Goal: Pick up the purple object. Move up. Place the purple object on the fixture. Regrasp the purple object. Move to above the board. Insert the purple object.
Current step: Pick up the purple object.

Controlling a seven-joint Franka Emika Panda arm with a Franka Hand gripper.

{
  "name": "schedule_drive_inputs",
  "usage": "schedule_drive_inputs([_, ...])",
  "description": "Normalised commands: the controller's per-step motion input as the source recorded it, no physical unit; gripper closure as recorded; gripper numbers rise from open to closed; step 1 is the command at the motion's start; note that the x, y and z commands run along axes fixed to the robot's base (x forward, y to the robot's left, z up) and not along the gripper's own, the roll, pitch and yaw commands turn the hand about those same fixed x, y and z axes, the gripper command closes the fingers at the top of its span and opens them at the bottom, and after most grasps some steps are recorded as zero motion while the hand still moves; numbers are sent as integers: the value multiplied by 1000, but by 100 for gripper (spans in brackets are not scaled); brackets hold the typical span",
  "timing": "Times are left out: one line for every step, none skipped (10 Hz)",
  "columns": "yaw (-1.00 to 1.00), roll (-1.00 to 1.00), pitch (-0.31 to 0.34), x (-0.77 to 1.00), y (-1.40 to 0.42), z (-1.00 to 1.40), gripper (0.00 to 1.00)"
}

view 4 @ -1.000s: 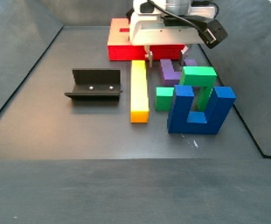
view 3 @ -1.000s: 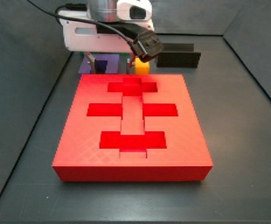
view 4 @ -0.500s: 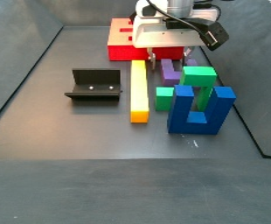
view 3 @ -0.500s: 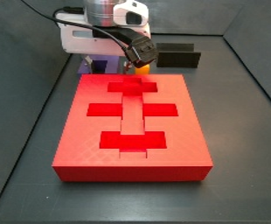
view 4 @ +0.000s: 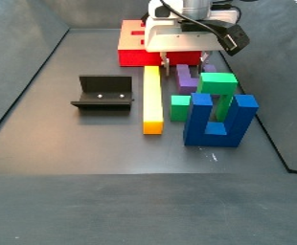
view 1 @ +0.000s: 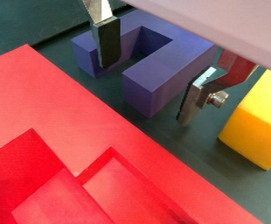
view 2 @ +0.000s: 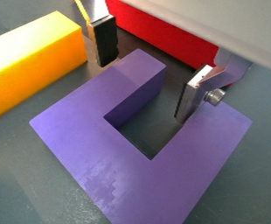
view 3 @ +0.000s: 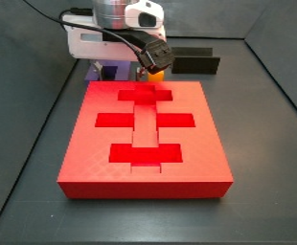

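A: Purple object lies flat on the dark floor, just beside the board and near the yellow bar. Reads as a rigid block, matte faces, probably light. My judgement: no give under the pads, little risk of slip, nothing fragile.

B: Gripper state?

A: Down at the block, jaws spread, nothing clamped. In both wrist views one finger stands outside a prong and the other sits in the slot, so they straddle a single prong with a gap either side. That prong looks like the sensible hold: flat parallel faces, narrower than the opening.

B: What do the side views add?

A: Layout. In a side view the fixture sits at centre left, well apart from the gripper, which is at upper centre beside the board. The green block and a blue U-shaped block show at centre right; neither appears in the wrist views.

B: And the purple object from the side?

A: Mostly hidden. A sliver at under the gripper body; in a side view a bit of it at, upper left, behind the board. Finger placement can't be read there, only at the wrist.
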Motion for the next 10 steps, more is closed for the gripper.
schedule_drive_inputs([0, 0, 0, 0, 0, 0, 0])
schedule_drive_inputs([0, 0, 0, 0, 0, 0, 100])
schedule_drive_inputs([0, 0, 0, 0, 0, 0, 100])
schedule_drive_inputs([0, 0, 0, 0, 0, 0, 100])
schedule_drive_inputs([0, 0, 0, 0, 0, 0, 100])
schedule_drive_inputs([0, 0, 0, 0, 0, 0, 100])
schedule_drive_inputs([0, 0, 0, 0, 0, 0, 100])
schedule_drive_inputs([0, 0, 0, 0, 0, 0, 100])
schedule_drive_inputs([0, 0, 0, 0, 0, 0, 100])
schedule_drive_inputs([0, 0, 0, 0, 0, 0, 100])
